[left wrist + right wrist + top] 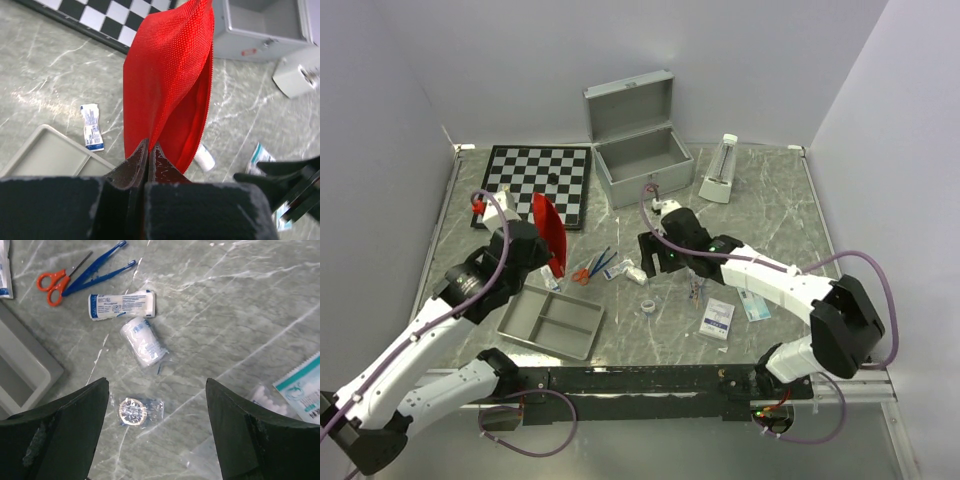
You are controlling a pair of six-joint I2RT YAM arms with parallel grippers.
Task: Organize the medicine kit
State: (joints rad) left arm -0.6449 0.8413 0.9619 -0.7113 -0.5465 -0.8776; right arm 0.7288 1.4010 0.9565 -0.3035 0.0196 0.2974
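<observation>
Noted barely started: open case [642, 160] showing nothing inside, bandages [122, 305] and scissors [55, 282] loose on bench [240, 315], left tool [149, 147] clenched on red pouch [170, 75], right tool [156, 390] released, empty, above wrapped roll [132, 412]

Medicine kit [630, 105] matt metal; pouch [165, 75] woven cloth.

Left wrist view: red pouch [167, 85] cut off by top edge, lower end hidden behind left gripper [149, 147]. Medicine kit [260, 25] cut by top edge (only front wall and part of interior show). Grey tray [45, 155] partly behind wrist housing. White object [300, 75] clipped at right edge, unidentifiable. Right wrist view: teal-edged packet [302, 390] cut by right edge, print illegible. Top view: small clear items [695, 290] too small to identify.
</observation>
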